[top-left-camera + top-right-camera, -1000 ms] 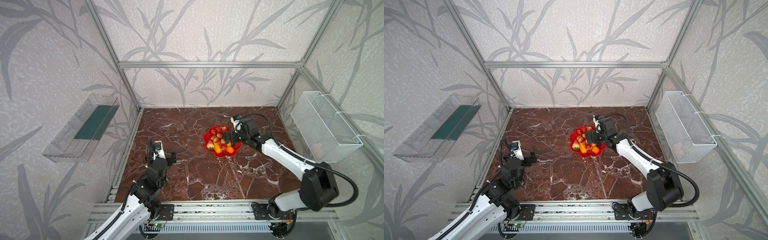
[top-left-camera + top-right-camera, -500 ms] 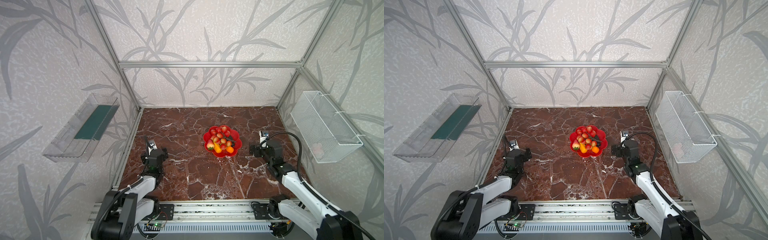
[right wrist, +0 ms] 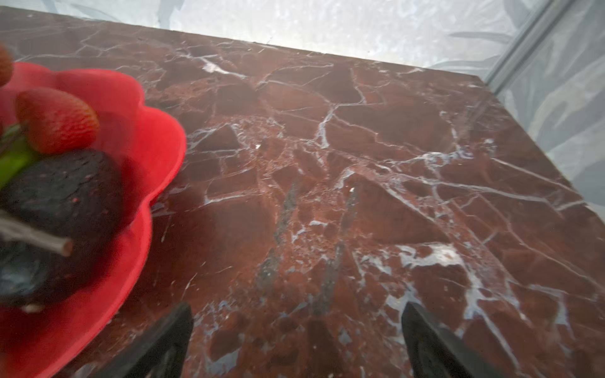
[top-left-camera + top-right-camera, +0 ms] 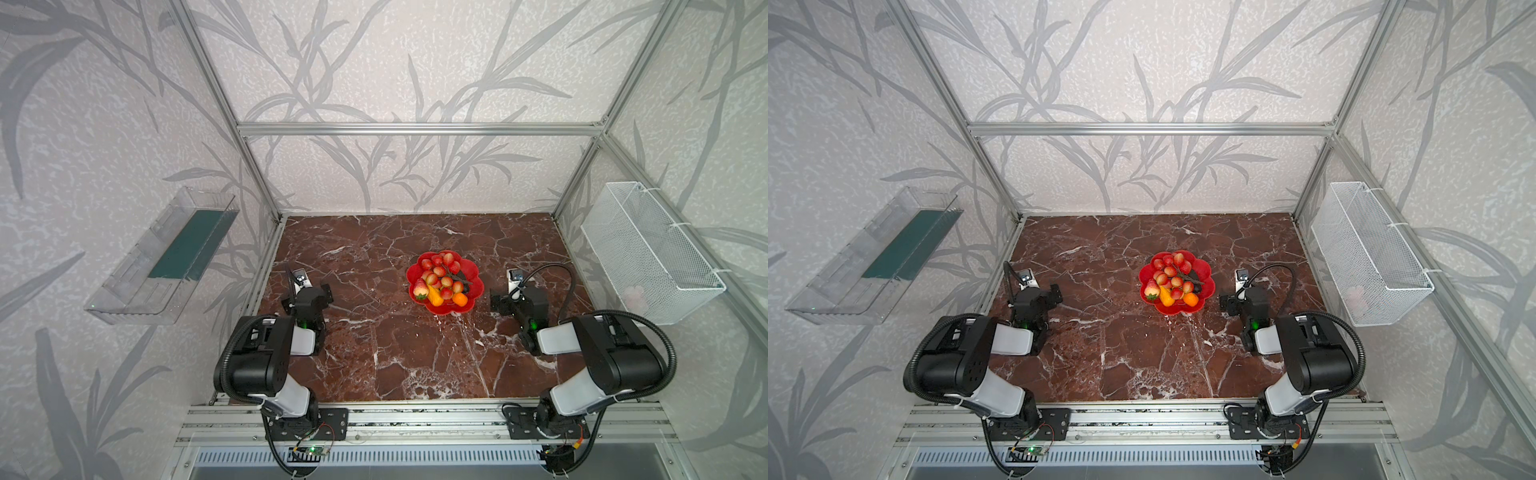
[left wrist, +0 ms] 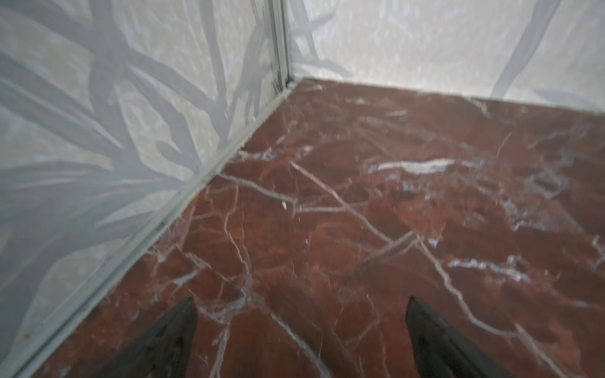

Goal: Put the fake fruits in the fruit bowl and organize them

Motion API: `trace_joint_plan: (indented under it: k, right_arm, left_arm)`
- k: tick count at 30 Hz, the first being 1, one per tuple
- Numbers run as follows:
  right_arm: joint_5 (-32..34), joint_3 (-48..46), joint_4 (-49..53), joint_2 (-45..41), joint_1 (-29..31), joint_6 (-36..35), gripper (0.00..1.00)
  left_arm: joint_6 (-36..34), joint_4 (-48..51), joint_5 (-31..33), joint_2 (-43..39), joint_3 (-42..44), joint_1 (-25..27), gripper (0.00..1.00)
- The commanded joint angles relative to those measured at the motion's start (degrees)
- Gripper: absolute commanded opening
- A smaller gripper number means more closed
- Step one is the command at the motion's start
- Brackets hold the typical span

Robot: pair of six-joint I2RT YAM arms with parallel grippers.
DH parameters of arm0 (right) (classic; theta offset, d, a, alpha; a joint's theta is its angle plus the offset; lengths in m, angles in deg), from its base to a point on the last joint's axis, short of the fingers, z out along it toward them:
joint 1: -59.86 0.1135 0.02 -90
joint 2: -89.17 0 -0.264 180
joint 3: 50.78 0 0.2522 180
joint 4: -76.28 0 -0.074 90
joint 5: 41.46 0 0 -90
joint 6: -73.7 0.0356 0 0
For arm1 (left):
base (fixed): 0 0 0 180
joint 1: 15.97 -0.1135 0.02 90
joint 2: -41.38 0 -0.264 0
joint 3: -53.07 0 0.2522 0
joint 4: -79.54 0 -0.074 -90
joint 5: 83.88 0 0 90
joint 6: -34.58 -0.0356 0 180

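Note:
The fruit bowl [image 4: 476,276] [image 4: 1207,274], a red petalled dish, stands mid-table in both top views. The fake fruits lie piled in it: a large strawberry [image 4: 419,288], a yellow oblong [image 4: 434,296], a small orange [image 4: 459,299], red-pink berries [image 4: 440,266] and a dark avocado [image 3: 65,193]. The right wrist view shows the bowl's rim [image 3: 157,144] and a red berry [image 3: 57,119] beside the avocado. My right gripper [image 4: 505,297] [image 3: 296,309] is open and empty just right of the bowl. My left gripper [image 4: 307,291] [image 5: 301,302] is open and empty near the left wall.
A clear plastic tray [image 4: 162,257] hangs on the left wall and a white wire-mesh basket [image 4: 648,253] on the right wall. Both arms are folded low near the front rail [image 4: 415,419]. Bare marble lies between the grippers and in front of the bowl.
My right gripper has drawn back from over the bowl to its right side. Both arms have pulled in and folded toward the front rail. The fruits have not moved.

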Motion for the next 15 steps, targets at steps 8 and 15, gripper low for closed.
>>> trace_joint_plan:
  k: [8, 15]
  right_arm:
    - [-2.18, 2.1, -6.61, 0.56, 0.07, -1.11, 0.99]
    - [-1.77, 2.19, -6.25, 0.46, 0.04, -1.05, 0.99]
  left_arm:
    - [-2.94, -4.77, -3.18, 0.5, -2.4, 0.31, 0.99]
    - [-1.63, -5.78, -0.98, 0.85, -2.19, -0.05, 0.99]
